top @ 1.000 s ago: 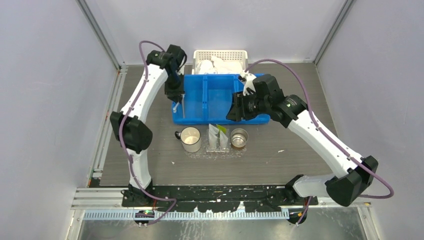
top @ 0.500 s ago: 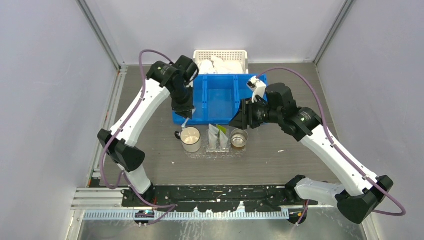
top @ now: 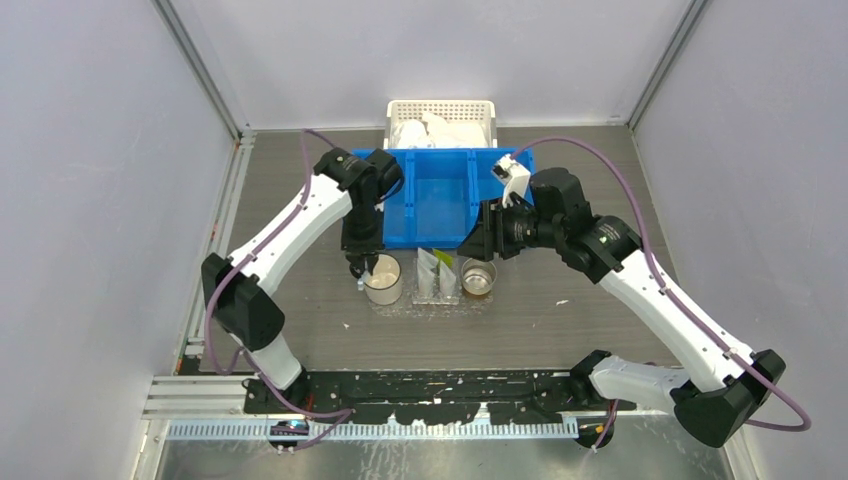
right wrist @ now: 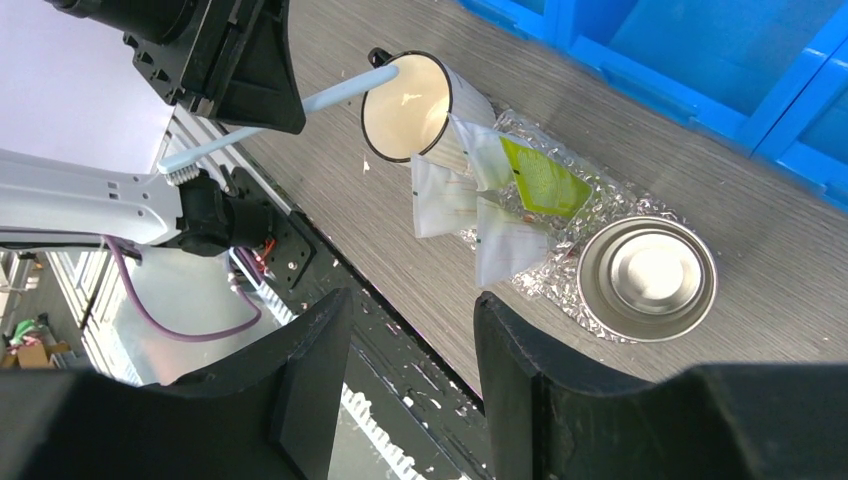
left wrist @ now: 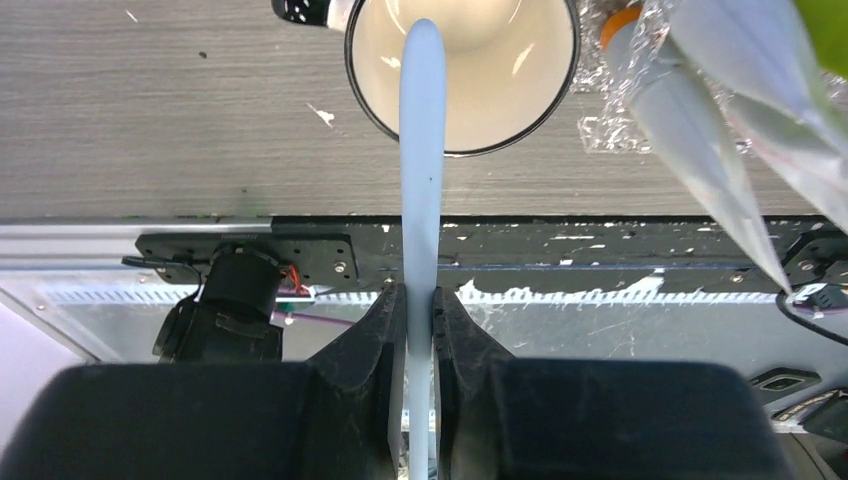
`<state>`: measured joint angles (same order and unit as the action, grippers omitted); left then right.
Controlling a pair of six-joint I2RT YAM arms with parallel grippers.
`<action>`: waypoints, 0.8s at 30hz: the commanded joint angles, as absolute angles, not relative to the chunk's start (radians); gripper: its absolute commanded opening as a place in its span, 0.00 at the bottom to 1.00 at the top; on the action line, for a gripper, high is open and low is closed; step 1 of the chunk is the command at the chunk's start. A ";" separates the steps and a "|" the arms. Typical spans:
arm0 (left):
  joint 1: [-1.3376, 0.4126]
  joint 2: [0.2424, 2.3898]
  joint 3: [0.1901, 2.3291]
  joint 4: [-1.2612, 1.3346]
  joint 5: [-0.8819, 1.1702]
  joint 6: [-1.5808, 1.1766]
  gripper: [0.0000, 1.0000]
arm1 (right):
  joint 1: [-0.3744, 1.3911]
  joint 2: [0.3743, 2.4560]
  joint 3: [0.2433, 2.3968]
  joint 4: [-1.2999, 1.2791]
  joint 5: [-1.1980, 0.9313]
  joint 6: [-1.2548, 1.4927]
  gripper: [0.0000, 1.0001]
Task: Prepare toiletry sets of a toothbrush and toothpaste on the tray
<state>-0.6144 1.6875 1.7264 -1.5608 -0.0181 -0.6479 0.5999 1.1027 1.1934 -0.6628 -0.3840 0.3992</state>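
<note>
My left gripper (top: 358,262) is shut on a slim pale toothbrush (left wrist: 421,150) and holds it over the white mug (top: 382,279). In the left wrist view its handle end points into the mug's mouth (left wrist: 480,60). The right wrist view shows the brush (right wrist: 300,105) with its bristles toward the arm bases. Several toothpaste tubes (top: 437,275), white and one green (right wrist: 540,180), stand between the mug and a steel cup (top: 479,276). All sit on the clear crinkly tray (top: 430,308). My right gripper (top: 478,235) is open and empty, above the steel cup (right wrist: 648,277).
A blue three-compartment bin (top: 440,195) lies just behind the cups. A white perforated basket (top: 440,118) with white items stands behind it at the far edge. The black base rail (top: 430,385) runs along the near edge.
My left gripper has carried the toothbrush out of the blue bin's left compartment, toward the near side, to above the mug. My right arm shifted slightly right early on, then stayed still.
</note>
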 commanded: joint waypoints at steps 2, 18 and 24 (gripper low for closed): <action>-0.612 1.639 1.665 -1.632 0.010 -0.650 0.11 | 0.596 1.121 1.184 -0.605 -0.407 0.409 0.54; -0.613 1.772 1.627 -1.461 0.077 -0.613 0.13 | 0.597 1.137 1.186 -0.612 -0.397 0.399 0.54; -0.610 1.842 1.653 -1.427 0.081 -0.599 0.27 | 0.596 1.145 1.185 -0.609 -0.392 0.395 0.54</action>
<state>-0.6132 1.8183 1.6028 -1.4609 0.0685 -0.6167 0.5999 1.1416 1.1824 -0.6437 -0.3874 0.3992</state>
